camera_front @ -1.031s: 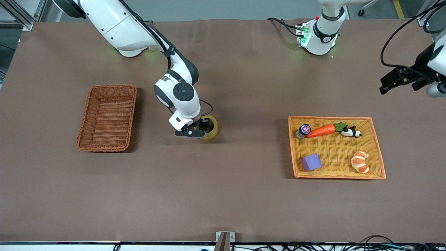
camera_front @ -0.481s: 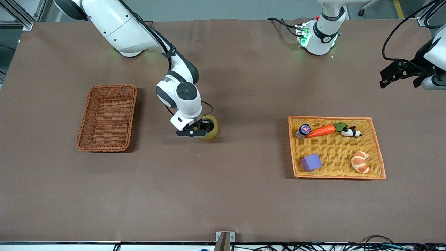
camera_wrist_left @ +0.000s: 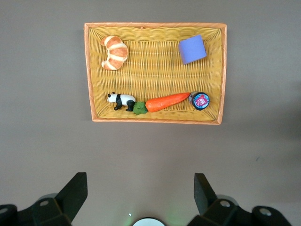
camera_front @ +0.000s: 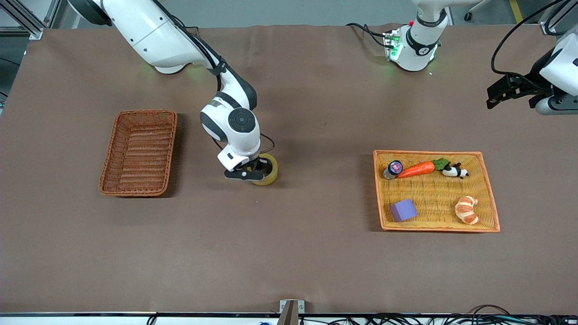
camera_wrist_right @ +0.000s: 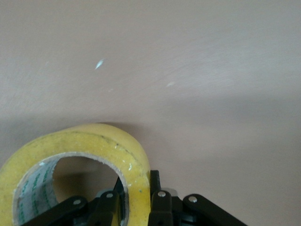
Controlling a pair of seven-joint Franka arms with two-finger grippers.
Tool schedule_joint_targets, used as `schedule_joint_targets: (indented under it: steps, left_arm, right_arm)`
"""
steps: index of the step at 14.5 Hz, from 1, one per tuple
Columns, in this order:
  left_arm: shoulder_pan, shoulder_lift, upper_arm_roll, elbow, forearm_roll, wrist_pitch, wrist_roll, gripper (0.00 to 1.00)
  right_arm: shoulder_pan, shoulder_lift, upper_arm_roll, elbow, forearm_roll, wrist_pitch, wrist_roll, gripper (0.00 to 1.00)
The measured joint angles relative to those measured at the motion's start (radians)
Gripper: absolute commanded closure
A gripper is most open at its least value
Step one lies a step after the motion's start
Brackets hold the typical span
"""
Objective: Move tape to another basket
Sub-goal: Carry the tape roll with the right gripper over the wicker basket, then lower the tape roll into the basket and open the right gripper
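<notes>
A brown cloth-covered table [camera_front: 316, 253] fills the frame, with grey floor along the top edge and black cables [camera_front: 406, 319] at the bottom right.

White arms [camera_front: 153, 31] w/ dark grey joints, black cables; black grippers [camera_front: 247, 174] (silver screws); green base lights.

The scene is evenly and brightly lit from overhead. Soft, short shadows are cast on the brown table [camera_front: 316, 253] beside the basket [camera_front: 139, 153], the orange tray [camera_front: 490, 198] and the right arm. Soft glare is seen on the cloth. In the right wrist view the tape [camera_wrist_right: 84, 165] is shown close up and slightly soft, with a broad shadow beneath it.
</notes>
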Motion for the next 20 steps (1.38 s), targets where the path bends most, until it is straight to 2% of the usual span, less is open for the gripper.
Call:
schedule_joint_targets:
  steps: [2,3,4,6,9,11,14,17,20]
  left_arm:
    - [-0.002,-0.001,-0.008,0.000,0.000,-0.001,0.000,0.00]
    - [-0.003,-0.002,-0.009,0.000,0.000,-0.002,0.000,0.00]
    - [-0.002,-0.002,-0.009,0.000,0.000,-0.005,0.000,0.00]
    - [0.001,-0.003,-0.008,0.000,0.000,-0.012,0.000,0.00]
    - [0.000,-0.003,-0.008,0.000,0.000,-0.020,0.000,0.00]
    - [-0.001,-0.003,-0.010,-0.001,0.000,-0.025,0.000,0.00]
    - [-0.003,-0.003,-0.013,-0.002,0.000,-0.026,0.000,0.00]
    - [-0.004,-0.003,-0.017,-0.002,0.000,-0.026,0.000,0.00]
    - [-0.004,-0.003,-0.018,-0.002,0.000,-0.027,0.000,0.00]
  right_arm:
    - [-0.107,-0.097,0.074,0.026,0.008,-0.156,-0.025,1.00]
    - [-0.145,-0.166,0.079,0.028,0.033,-0.224,-0.083,1.00]
    - [-0.163,-0.238,0.047,0.022,0.075,-0.275,-0.170,1.00]
    - [-0.173,-0.373,-0.078,-0.034,0.158,-0.310,-0.396,1.00]
    - [-0.184,-0.526,-0.276,-0.194,0.193,-0.300,-0.695,1.00]
    - [-0.188,-0.600,-0.371,-0.332,0.196,-0.238,-0.820,1.00]
    - [-0.189,-0.668,-0.475,-0.571,0.196,-0.037,-0.925,1.00]
    - [-0.189,-0.670,-0.576,-0.754,0.196,0.213,-1.025,1.00]
    - [-0.190,-0.640,-0.642,-0.837,0.196,0.366,-1.080,0.99]
